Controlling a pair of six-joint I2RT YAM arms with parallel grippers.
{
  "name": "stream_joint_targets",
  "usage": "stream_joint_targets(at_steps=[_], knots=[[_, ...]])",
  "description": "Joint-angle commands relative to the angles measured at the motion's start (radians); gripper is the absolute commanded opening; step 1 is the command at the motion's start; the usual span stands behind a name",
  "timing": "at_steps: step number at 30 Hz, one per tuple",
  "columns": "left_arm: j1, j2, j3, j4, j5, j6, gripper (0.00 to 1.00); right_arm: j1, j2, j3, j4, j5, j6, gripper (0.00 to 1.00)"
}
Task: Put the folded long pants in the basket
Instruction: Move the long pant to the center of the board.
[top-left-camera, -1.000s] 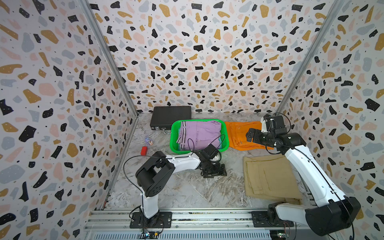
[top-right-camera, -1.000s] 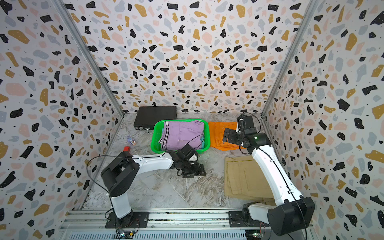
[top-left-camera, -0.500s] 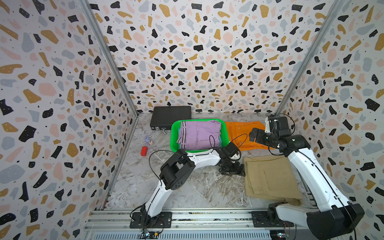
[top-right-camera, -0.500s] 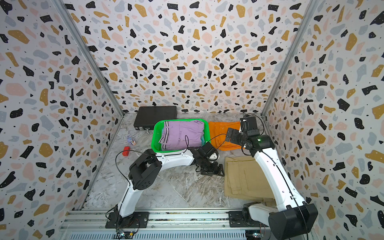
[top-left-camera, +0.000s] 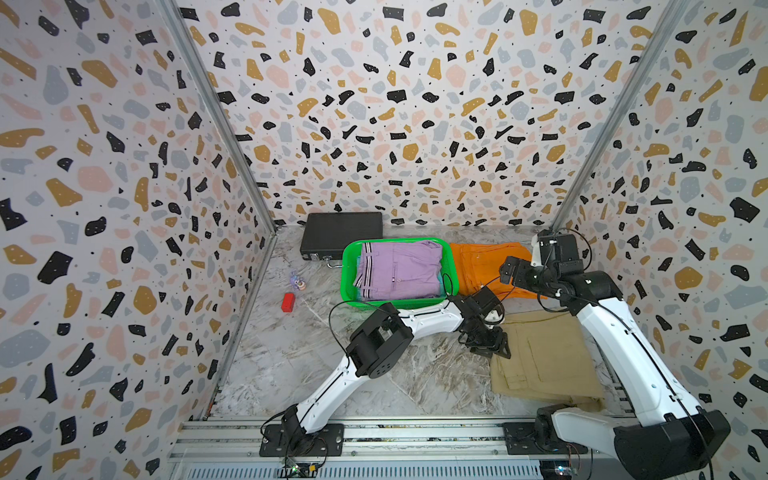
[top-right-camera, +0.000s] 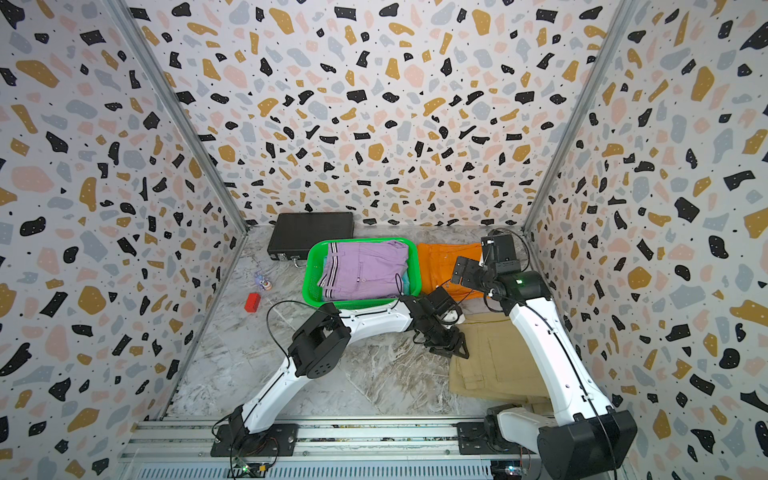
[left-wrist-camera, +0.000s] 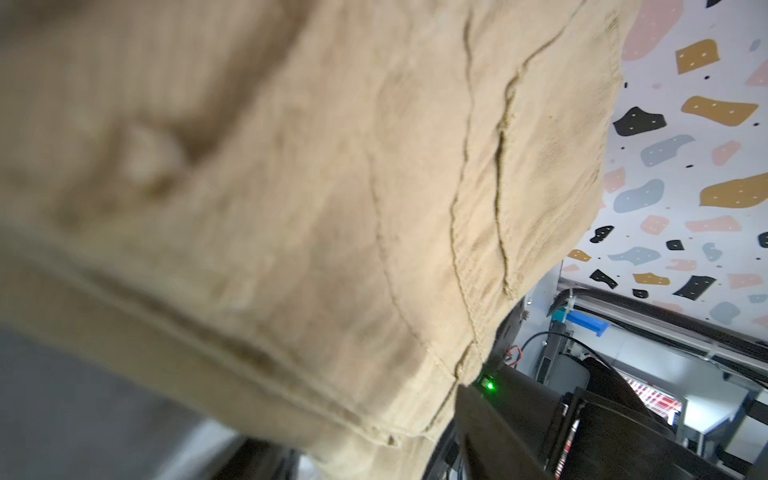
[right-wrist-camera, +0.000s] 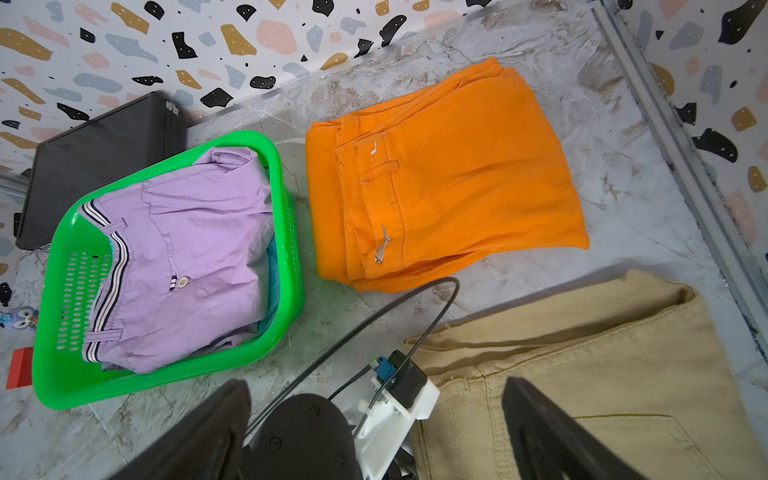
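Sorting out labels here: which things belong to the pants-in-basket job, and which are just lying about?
Job: green basket, lilac pants and cyan pants inside it, orange pants, khaki pants.
Lying about: black case, red block, small owl figure.

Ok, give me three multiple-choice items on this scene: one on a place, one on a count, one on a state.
1. Relative to the bright green perforated plastic basket, the folded bright orange cloth pants lie:
A. inside it
B. beside it on the marble tabletop
C. under it

2. Folded pants lying outside the basket:
A. three
B. one
C. two

3. The right tool is:
A. open and empty
B. shut on the orange pants
C. shut on the basket's rim

Answers:
1 B: the orange pants lie flat next to the basket's wall.
2 C: the orange pair and the plain khaki-tan folded pants are out, while the lilac striped-trim pants sit in the basket.
3 A: its fingers stand wide apart, gripping nothing.
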Motion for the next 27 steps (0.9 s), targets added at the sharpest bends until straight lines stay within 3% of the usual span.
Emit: stream_joint_targets(at_steps=[1, 6, 11, 22, 27], knots=[[-0.012, 0.079, -0.027, -0.115, -0.033, 0.023, 0.43, -0.005, -0.030, -0.005, -0.022, 0.006, 0.007, 1.00], [-0.009, 0.044, -0.055, -0.116, -0.027, 0.057, 0.00, -0.006, -0.036, 0.000, -0.026, 0.009, 0.000, 1.00], [0.010, -0.120, -0.213, -0.116, -0.073, 0.136, 0.00, -0.007, -0.053, 0.003, -0.042, 0.018, -0.015, 1.00], [0.162, -0.690, -0.858, -0.150, -0.180, 0.179, 0.00, -0.007, -0.026, -0.071, -0.062, 0.002, -0.030, 1.00], [0.200, -0.865, -0.989, -0.262, -0.254, 0.184, 0.00, -0.008, -0.013, -0.152, -0.050, -0.066, -0.002, 1.00]])
